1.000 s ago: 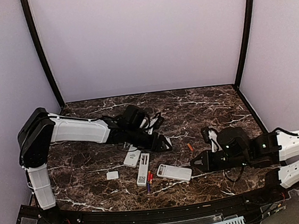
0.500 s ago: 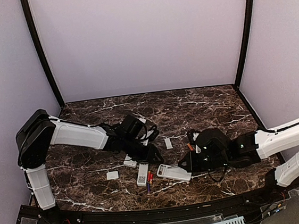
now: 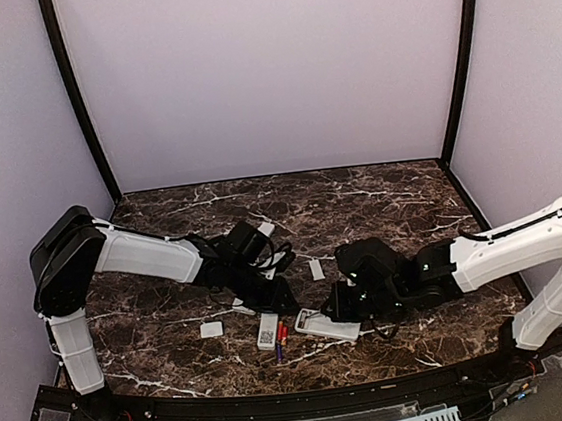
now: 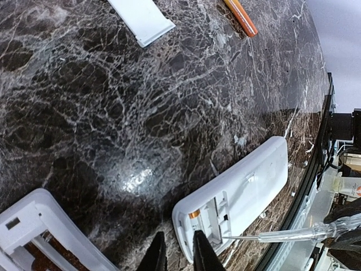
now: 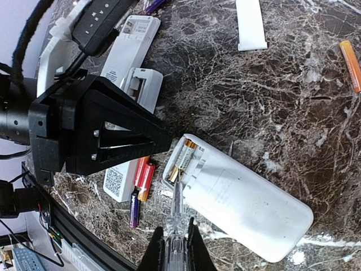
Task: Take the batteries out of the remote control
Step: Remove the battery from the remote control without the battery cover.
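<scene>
Right wrist view puts me closest to the work: my right gripper (image 5: 175,247) is clamped on a clear-handled, thin-shafted screwdriver (image 5: 176,206). Its tip now sits in the open bay of the white rectangular plastic remote control (image 5: 248,209), against the gold-capped batteries (image 5: 183,158) still seated there. A second ago that arm was well off to the right with the tool clear of the remote, so I judge the prying step is only now starting. Just beside the bay's end, the left gripper (image 4: 178,244) has come down from farther back. Its black fingers are pinched almost together on nothing, I judge to brace the remote. Red and purple cells (image 5: 144,175) lie loose near the bay, already out. Farther off, a flat white cover (image 5: 251,22) shows now that the left arm has moved off it, and an orange cell (image 5: 351,66) lies apart to one side of it.
</scene>
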{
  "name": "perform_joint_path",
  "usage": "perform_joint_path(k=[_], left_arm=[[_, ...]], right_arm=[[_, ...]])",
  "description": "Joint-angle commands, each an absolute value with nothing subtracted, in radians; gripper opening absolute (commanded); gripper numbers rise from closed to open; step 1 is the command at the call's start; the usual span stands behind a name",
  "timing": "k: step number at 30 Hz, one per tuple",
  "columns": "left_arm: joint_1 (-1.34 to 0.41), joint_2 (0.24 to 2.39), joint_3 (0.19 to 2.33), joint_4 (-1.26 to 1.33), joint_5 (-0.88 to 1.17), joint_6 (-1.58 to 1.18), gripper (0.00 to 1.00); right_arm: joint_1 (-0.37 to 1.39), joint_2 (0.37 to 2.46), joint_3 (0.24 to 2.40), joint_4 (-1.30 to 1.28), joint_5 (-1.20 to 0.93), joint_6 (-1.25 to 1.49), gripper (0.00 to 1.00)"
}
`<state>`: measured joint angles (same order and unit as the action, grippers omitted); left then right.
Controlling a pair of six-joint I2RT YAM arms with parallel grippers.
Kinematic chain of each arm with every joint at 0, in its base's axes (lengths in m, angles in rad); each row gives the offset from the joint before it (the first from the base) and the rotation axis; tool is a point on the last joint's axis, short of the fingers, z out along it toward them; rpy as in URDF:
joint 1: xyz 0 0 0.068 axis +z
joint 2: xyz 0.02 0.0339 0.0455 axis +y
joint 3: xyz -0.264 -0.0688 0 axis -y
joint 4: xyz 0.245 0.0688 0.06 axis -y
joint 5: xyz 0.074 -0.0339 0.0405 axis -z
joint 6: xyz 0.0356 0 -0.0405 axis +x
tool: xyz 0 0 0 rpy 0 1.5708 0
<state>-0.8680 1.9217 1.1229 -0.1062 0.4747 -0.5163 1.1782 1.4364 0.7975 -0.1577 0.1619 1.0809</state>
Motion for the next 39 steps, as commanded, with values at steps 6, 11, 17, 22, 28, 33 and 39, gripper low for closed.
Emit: perform_joint_path(k=[6, 11, 17, 22, 28, 33, 39], left_arm=[[-0.877, 1.929, 1.108, -0.118, 0.513, -0.503, 0.13], [-0.884, 1.944, 1.110, -0.112, 0.520, -0.505, 0.11], [-0.889, 1.963, 1.115, -0.115, 0.524, -0.504, 0.05], [-0.895, 1.970, 1.114, -0.117, 0.527, -0.505, 0.00], [-0.903, 1.978, 1.114, -0.120, 0.530, -0.508, 0.00], [-0.908, 1.977, 1.114, -0.124, 0.529, -0.509, 0.00], [-0.910, 1.978, 1.114, -0.128, 0.526, -0.510, 0.00]], right_arm=[[1.201, 1.521, 0.894, -0.287, 0.205, 1.148, 0.00], [1.203, 1.543, 0.903, -0.301, 0.212, 1.166, 0.00], [1.202, 1.538, 0.841, -0.240, 0.223, 1.229, 0.00], [1.202, 1.535, 0.763, -0.135, 0.223, 1.270, 0.00], [1.203, 1.547, 0.667, 0.042, 0.230, 1.308, 0.00], [1.203, 1.549, 0.586, 0.184, 0.242, 1.342, 0.00], [1.203, 1.544, 0.505, 0.366, 0.245, 1.344, 0.00]])
